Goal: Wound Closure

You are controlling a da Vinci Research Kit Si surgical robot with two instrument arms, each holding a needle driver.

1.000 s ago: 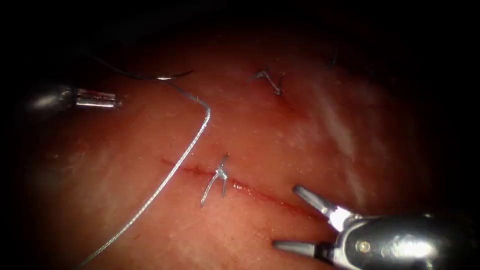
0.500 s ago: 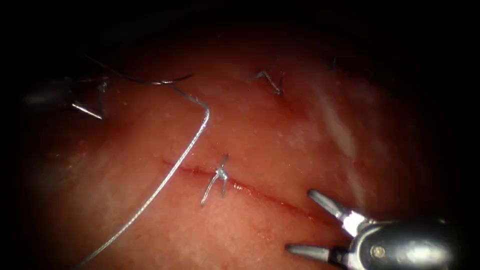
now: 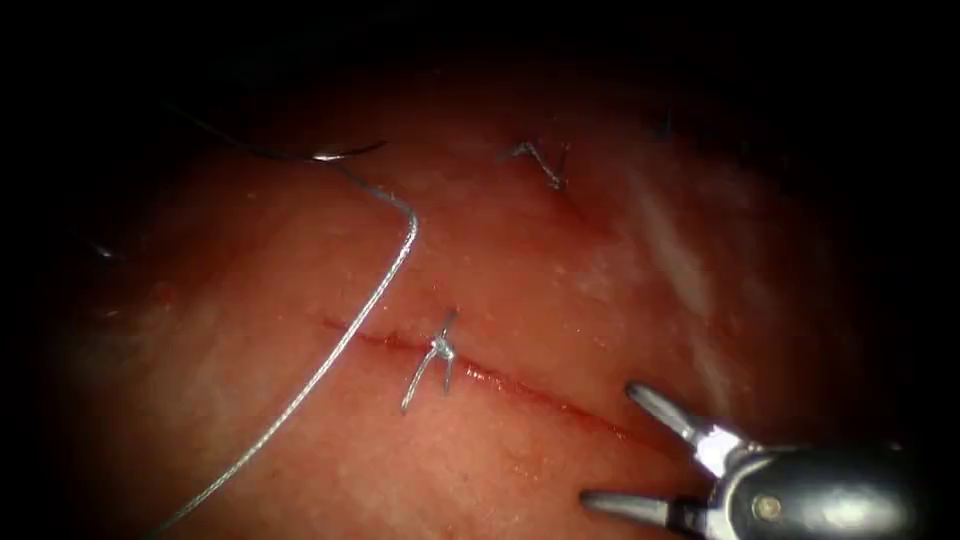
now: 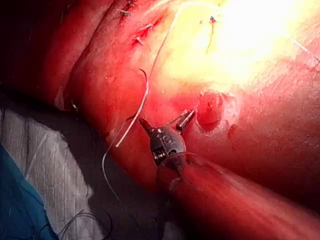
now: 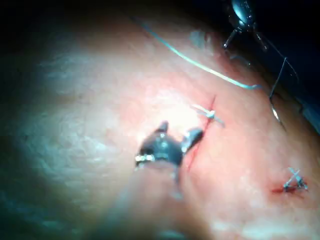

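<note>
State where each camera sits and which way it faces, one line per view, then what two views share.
Endoscope: above and in front, facing down onto the tissue and cut; right pincer open, empty; needle lies on the tissue, left of the cut, unheld.
Left wrist: along the left shaft, at the left pincer, open, empty.
Right wrist: along the right shaft, at its pincer above the cut.
Shared: endoscope and right wrist both show the knotted stitch.

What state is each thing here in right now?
Right tool: jaws open, holding nothing.
Left tool: jaws open, holding nothing.
Needle: lying loose on the tissue, left of the cut.
Thread: slack, unheld.
Cut: one knotted stitch across it.
</note>
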